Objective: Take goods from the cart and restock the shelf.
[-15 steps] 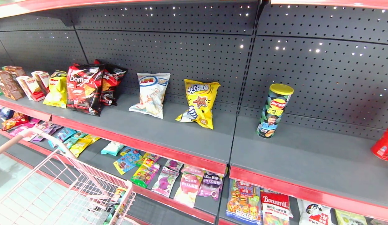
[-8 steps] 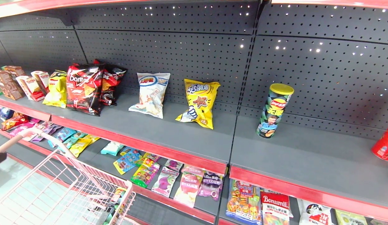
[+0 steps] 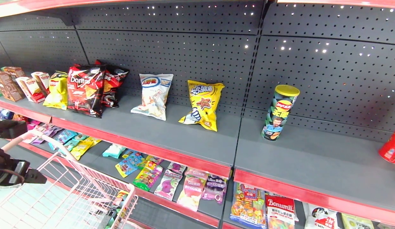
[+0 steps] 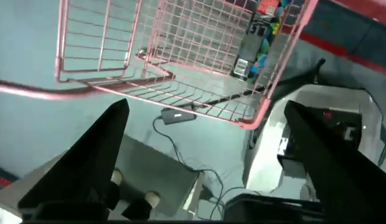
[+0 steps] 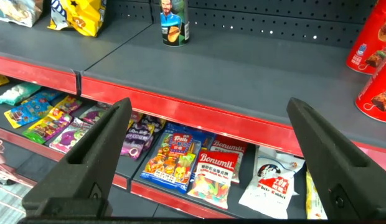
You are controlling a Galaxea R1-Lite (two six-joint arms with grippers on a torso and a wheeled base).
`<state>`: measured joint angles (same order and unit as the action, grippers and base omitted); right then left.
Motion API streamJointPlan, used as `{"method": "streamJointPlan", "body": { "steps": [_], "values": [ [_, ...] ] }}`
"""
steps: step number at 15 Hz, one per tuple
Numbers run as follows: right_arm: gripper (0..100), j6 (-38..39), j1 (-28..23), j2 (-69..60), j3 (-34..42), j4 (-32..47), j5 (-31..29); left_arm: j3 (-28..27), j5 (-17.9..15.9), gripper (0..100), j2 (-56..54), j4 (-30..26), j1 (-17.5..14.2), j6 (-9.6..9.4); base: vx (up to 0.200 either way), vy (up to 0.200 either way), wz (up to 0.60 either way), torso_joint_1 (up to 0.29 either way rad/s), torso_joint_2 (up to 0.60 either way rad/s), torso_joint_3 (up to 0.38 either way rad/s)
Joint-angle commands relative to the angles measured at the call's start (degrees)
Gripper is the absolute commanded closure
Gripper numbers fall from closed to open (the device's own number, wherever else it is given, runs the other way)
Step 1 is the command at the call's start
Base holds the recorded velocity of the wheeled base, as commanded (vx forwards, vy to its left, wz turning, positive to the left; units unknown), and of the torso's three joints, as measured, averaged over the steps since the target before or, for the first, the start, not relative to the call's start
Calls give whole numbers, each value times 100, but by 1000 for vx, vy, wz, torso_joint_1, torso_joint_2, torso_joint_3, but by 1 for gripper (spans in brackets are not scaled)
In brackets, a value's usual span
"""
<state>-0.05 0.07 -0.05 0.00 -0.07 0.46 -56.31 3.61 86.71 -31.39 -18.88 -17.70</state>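
Head view: my left gripper [image 3: 33,154] hangs at the left edge, by the handle of the pink wire cart [image 3: 73,190]. Its two black fingers [image 3: 11,128] are spread wide apart and hold nothing. From the left wrist camera I look down on the cart's basket against the pale floor. A few packets [image 4: 255,34] lie in the corner of the basket nearest the shelving. A dark cable [image 4: 177,117] lies on the floor beside the cart.

My right gripper [image 5: 208,106] is likewise spread wide and empty, held in front of the red front edge of the grey shelf [image 3: 146,133] and apart from it.

On that shelf, from my left, stand brown and white boxes [image 3: 12,84], then two black-and-red chip bags [image 3: 86,89], one behind the other. Next come a white bag [image 3: 154,95] and a yellow bag [image 3: 202,103], both leaning back against the perforated panel. An upright can with a yellow lid [image 3: 278,113] stands alone in the next bay. Red cans [image 5: 370,68] stand at the far right. On the lower shelf [image 3: 95,159], sweet packets [image 3: 191,187] lie flat in a row.
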Motion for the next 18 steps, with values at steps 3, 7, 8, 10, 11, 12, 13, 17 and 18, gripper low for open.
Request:
{"method": "streamJointPlan", "body": {
  "steps": [3, 7, 8, 10, 11, 12, 13, 17, 18],
  "values": [
    [0, -4, 1, 5, 0, -1, -2, -21, -475, 0, 1296, 212, -63, -541, 0, 0, 0, 0, 0, 0],
    [0, -4, 1, 5, 0, -1, -11, -293, -493, 0, 1559, 230, -89, -603, 0, 0, 0, -71, 136, 79],
    [0, -4, 1, 5, 0, -1, -11, -337, -501, 0, 1559, 230, -116, -621, 0, 0, 0, -129, 276, 154],
    [0, -13, 1, 5, 0, -1, -11, -337, -519, 0, 1559, 221, -116, -621, 0, 0, 0, -146, 315, 161],
    [0, -13, 1, 5, 0, -1, -11, -311, -528, 0, 1559, 221, -116, -621, 0, 0, 0, -163, 330, 183],
    [0, -13, 1, 5, 0, -1, -11, -302, -537, 0, 1568, 221, -107, -621, 0, 0, 0, -149, 330, 163],
    [0, -13, 1, 5, 0, -1, -11, -302, -537, 0, 1568, 221, -89, -621, 0, 0, 0, -154, 344, 183],
    [0, -13, 1, 5, 0, -1, -11, -267, -677, 0, 1577, 221, -54, -621, 0, 0, 0, -154, 337, 178],
    [0, -13, 1, 5, 0, -1, -11, -214, -668, 0, 1577, 221, -1, -612, 0, 0, 0, -149, 334, 178]
  ]
}}
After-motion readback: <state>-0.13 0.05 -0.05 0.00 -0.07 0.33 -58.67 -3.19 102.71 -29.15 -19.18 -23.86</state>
